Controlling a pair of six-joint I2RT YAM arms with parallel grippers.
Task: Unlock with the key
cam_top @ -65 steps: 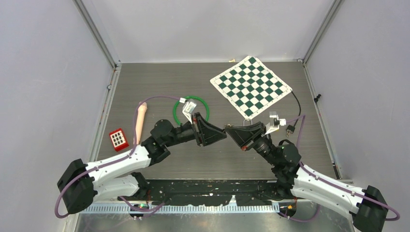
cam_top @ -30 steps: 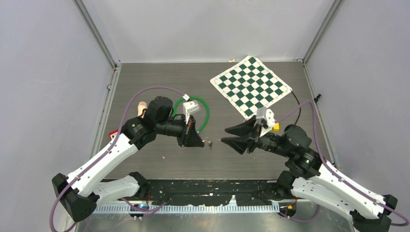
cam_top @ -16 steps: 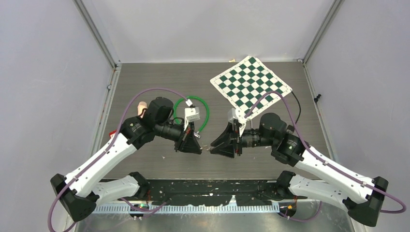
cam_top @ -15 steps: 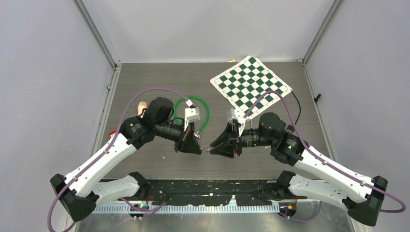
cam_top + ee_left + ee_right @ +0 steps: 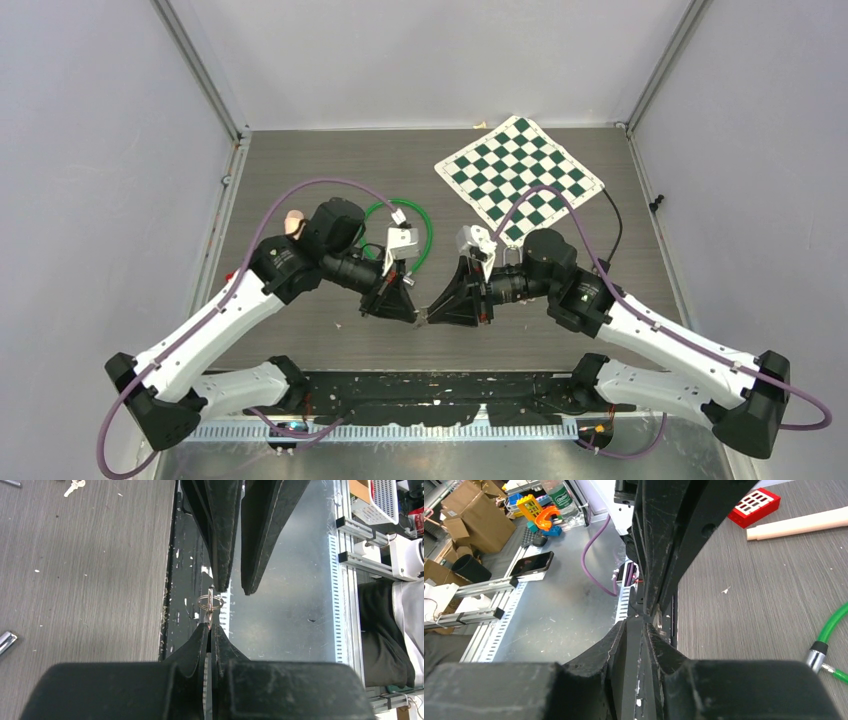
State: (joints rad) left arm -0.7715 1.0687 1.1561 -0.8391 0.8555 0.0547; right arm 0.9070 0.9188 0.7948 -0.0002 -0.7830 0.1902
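Note:
My left gripper (image 5: 414,311) is shut on a small key; its silver key ring (image 5: 210,602) sticks out past the fingertips (image 5: 204,630). The right gripper (image 5: 431,314) meets it tip to tip above the table's near edge. In the left wrist view the right gripper (image 5: 235,590) has its jaws a narrow gap apart, with nothing showing between them, and the ring touches the tip of one finger. From the right wrist, my right gripper (image 5: 644,622) points at the left gripper (image 5: 651,611). A green cable loop (image 5: 426,238) with a metal end (image 5: 816,656) lies behind. No lock body shows.
A green-and-white chessboard mat (image 5: 520,178) lies at the back right, with a black cord (image 5: 611,215) beside it. A red keypad block (image 5: 754,507) and a pale wooden rod (image 5: 799,524) sit at the left. A second key (image 5: 75,486) lies on the tabletop.
Both arms swung toward the table's near edge until the tips met. The right gripper's jaws went from shut to open, then to a narrow gap. The left gripper closed.

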